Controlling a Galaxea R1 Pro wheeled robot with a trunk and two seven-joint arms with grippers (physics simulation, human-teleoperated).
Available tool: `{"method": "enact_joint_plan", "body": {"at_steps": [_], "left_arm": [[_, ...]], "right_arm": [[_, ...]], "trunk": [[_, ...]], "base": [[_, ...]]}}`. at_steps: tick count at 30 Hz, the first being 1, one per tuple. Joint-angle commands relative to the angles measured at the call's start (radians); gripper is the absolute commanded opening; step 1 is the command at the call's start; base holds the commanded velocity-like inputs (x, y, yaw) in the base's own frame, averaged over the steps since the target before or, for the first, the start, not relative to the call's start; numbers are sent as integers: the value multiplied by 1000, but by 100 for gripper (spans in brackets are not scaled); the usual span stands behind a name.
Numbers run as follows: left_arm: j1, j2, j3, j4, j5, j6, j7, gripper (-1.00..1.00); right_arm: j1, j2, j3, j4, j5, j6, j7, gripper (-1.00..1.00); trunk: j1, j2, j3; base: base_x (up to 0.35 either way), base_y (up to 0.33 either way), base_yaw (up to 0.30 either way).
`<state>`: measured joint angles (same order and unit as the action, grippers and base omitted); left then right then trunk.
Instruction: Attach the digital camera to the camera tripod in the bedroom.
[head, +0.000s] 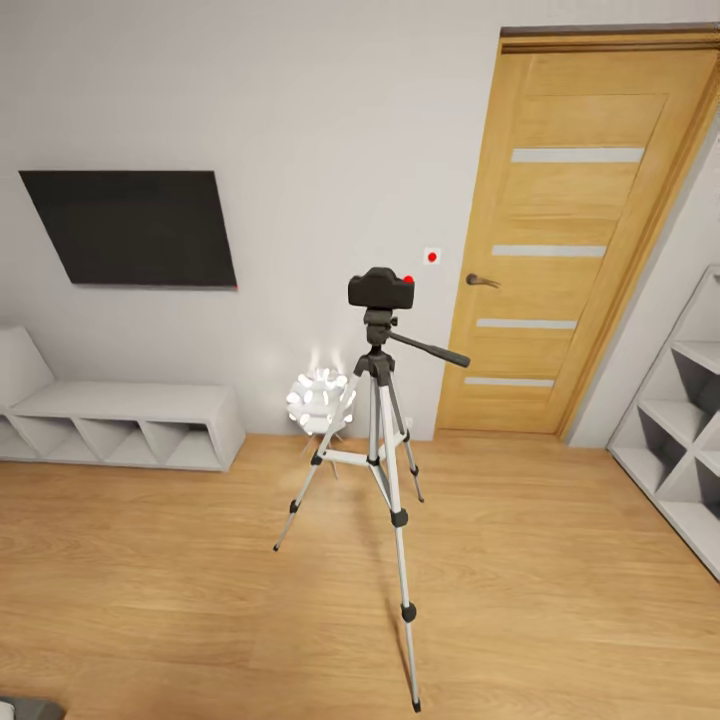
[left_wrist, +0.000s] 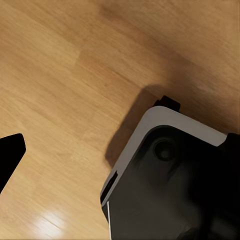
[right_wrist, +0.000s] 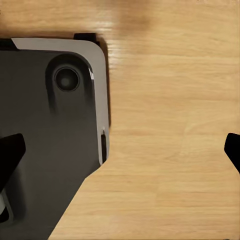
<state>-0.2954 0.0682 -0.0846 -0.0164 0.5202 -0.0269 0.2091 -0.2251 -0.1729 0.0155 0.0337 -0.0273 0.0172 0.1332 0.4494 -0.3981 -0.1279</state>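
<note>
In the head view the camera tripod (head: 386, 470) stands on the light wood floor in the middle of the bedroom, silver legs spread and its pan handle pointing right. The digital camera (head: 381, 289), black with a red dot, sits on top of the tripod's head. In the right wrist view my right gripper (right_wrist: 121, 150) is open over bare floor, with one dark fingertip at each side edge. In the left wrist view my left gripper (left_wrist: 120, 150) has one black fingertip (left_wrist: 11, 154) far out at the edge, so it reads as open, and it holds nothing.
A honey-coloured door (head: 580, 250) is behind and to the right, with a white wall plate (head: 432, 256) beside it. A white spiky lamp (head: 320, 400) sits behind the tripod. There are low white shelves (head: 120, 425) at left, cube shelves (head: 680, 430) at right and a dark screen (head: 135, 227). My base (right_wrist: 50, 125) is below the arms.
</note>
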Motion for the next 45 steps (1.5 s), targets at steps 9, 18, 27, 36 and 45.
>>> {"method": "enact_joint_plan", "body": {"at_steps": [9,18,27,36,45], "left_arm": [[-1,-1,-9,0,6,-2,3,100],[-1,-1,-8,0,9,-2,3,100],[-1,-1,-9,-1,9,-2,3,100],[-1,-1,-9,-1,10,-2,3,100],[-1,-1,-9,-1,9,-2,3,100]], "right_arm": [[0,1,1,2,-2,0,3,100],[1,5,3,2,1,0,3,100],[1,10,3,2,2,0,3,100],[1,11,3,2,2,1,3,100],[1,10,3,2,2,0,2,100]], "trunk": [[1,-2,12],[1,-2,27],[1,-2,41],[1,-2,54],[1,-2,62]], "base": [[0,0,0],[0,0,0],[0,0,0],[0,0,0],[0,0,0]]}}
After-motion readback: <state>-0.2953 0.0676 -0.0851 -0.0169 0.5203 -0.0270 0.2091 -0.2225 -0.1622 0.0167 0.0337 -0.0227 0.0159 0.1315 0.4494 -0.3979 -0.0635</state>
